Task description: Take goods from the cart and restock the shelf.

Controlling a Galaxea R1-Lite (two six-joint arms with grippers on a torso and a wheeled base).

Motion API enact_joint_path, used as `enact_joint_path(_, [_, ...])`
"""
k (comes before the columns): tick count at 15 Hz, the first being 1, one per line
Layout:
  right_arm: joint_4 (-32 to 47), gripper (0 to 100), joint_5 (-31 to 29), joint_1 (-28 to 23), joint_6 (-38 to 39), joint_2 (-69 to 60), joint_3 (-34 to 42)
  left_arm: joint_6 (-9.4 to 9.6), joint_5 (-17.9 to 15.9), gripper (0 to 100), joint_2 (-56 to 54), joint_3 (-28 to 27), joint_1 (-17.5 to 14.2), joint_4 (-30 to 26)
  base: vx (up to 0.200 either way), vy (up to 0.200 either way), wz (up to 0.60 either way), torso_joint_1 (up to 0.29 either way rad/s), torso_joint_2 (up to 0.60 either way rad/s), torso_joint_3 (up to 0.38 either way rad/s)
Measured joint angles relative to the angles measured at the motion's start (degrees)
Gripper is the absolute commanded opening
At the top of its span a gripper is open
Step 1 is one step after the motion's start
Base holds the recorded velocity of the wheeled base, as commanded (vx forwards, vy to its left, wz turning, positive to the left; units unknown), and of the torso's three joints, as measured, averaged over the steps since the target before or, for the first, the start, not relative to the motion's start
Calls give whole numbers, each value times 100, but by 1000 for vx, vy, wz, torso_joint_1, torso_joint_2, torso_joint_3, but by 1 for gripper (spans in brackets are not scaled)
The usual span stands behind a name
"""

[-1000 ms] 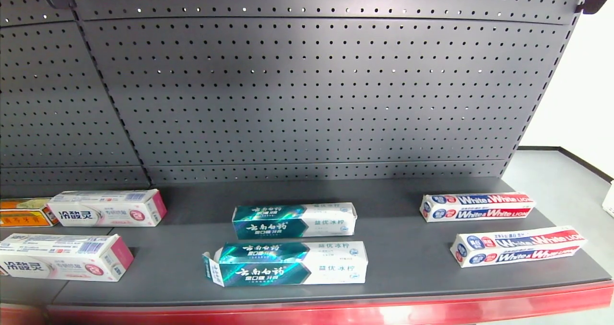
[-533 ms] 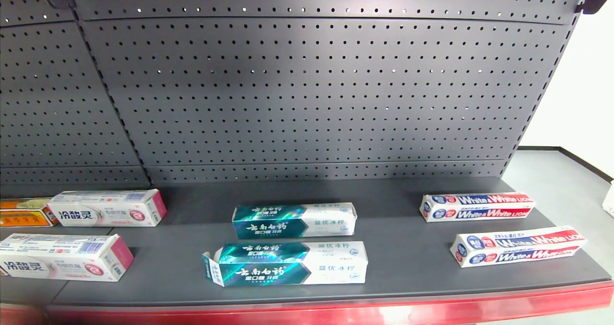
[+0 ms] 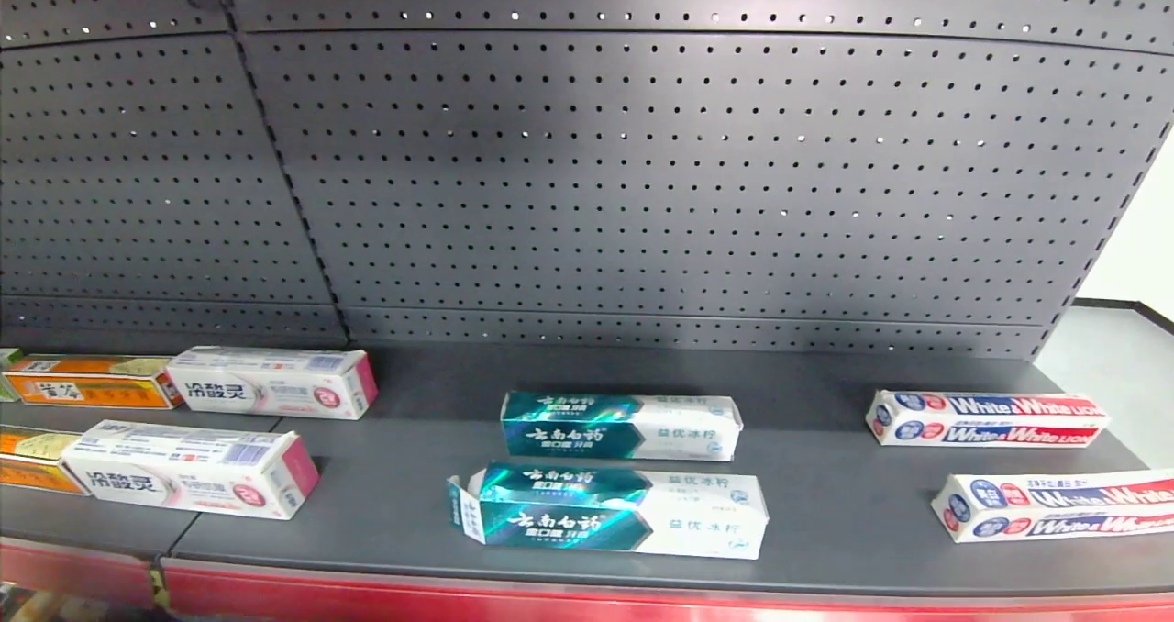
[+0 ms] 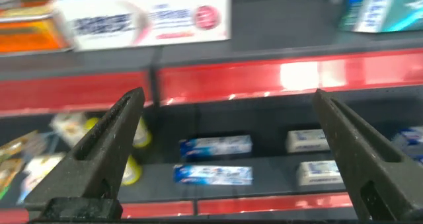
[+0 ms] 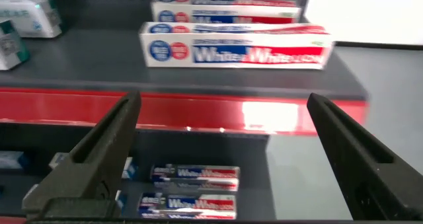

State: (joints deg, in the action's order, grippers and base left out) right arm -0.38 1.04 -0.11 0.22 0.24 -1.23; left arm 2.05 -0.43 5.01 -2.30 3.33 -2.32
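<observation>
- The head camera has swung since the earlier frame; the boxes keep their places on the shelf.
- Left claw spread; pink box ahead, long axis along the shelf edge.
- Right claw spread; red-and-blue box ahead, lying likewise.

Grey shelf bearing toothpaste boxes in flat pairs, five kinds.
</observation>
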Motion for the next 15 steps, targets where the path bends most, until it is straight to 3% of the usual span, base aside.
enact_joint_path(4, [-6, 100, 0, 0, 2, 0, 0, 0, 0, 100, 0, 2, 5, 2, 0, 0, 0, 0, 0, 0])
enact_joint_path(7, [-6, 100, 2, 4, 2, 0, 0, -5, -37, 100, 0, 2, -5, 5, 0, 200, 0, -2, 2, 2])
enact_joint_path(15, [-11, 100, 24, 0, 10, 0, 0, 6, -37, 100, 0, 2, 6, 0, 0, 0, -75, 0, 0, 0])
